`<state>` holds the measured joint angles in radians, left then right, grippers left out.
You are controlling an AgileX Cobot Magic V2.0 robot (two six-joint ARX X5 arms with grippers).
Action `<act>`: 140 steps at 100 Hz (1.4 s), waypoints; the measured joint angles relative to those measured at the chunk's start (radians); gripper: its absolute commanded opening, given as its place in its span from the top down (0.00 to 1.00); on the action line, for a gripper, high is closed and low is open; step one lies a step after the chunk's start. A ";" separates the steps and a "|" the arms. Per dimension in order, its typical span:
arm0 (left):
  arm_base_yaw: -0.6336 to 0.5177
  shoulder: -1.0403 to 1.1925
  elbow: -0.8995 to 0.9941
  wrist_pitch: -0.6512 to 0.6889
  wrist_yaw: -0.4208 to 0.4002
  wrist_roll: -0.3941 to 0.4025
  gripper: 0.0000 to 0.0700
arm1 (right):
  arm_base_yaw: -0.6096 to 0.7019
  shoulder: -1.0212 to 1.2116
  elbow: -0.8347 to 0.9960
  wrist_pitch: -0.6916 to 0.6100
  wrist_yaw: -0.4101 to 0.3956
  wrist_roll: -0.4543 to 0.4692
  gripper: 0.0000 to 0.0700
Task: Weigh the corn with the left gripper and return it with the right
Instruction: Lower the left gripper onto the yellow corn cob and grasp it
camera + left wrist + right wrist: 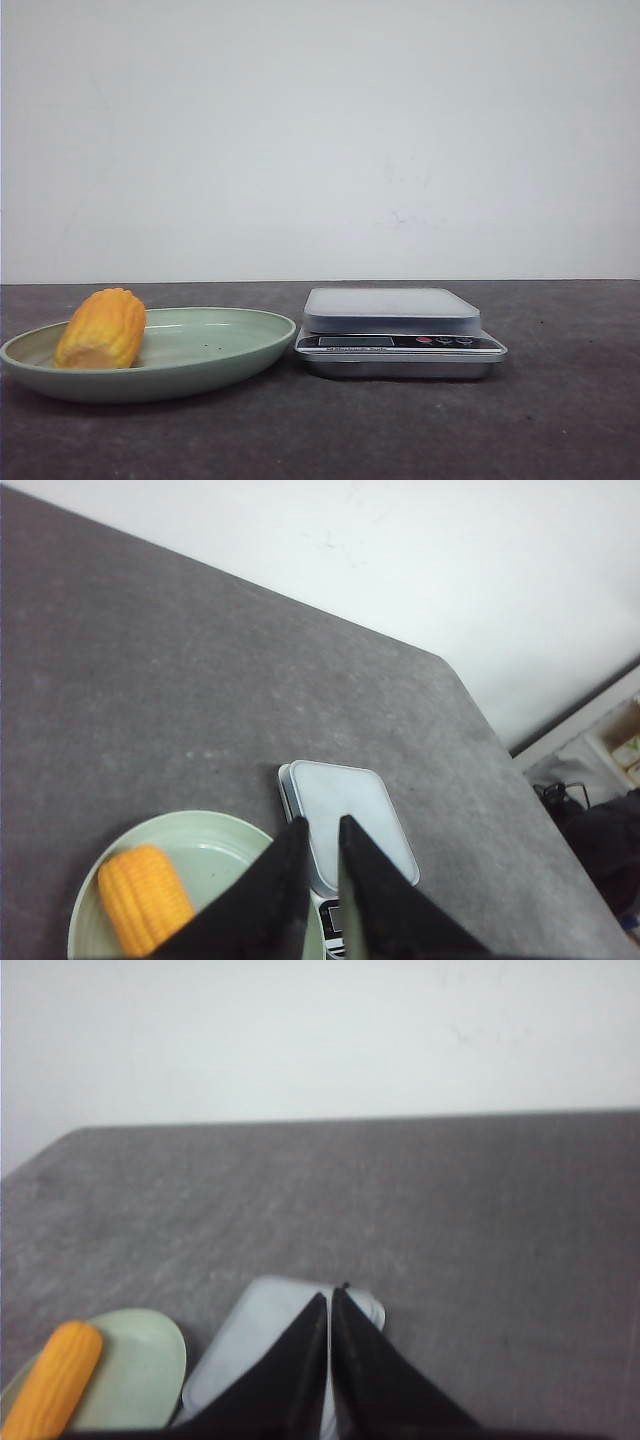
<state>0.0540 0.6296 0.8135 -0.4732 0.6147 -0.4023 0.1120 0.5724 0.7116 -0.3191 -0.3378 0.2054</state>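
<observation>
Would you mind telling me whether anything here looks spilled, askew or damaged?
Nothing stands out. The corn lies on its side in the plate, the scale sits level beside it with nothing on its pan, and both grippers, left and right, hold nothing.

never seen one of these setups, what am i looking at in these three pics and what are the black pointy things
It's a two-armed robot at a grey table. One picture looks forward from the robot's front; the other two come from cameras on its wrists. The black points are each arm's pincer: the left pincer has a narrow gap between its tips, the right pincer looks closed. Neither holds anything. On the table sits a green plate with a piece of corn lying in it, and beside it a small kitchen scale with nothing on it.
</observation>
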 measured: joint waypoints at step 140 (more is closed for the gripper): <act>-0.382 0.724 0.077 -0.041 -0.429 0.081 0.10 | 0.000 0.037 0.000 0.062 0.002 -0.025 0.04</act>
<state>-0.3279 1.3533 0.8909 -0.5140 0.1860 -0.3214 0.1120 0.6098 0.7116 -0.2573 -0.3363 0.1802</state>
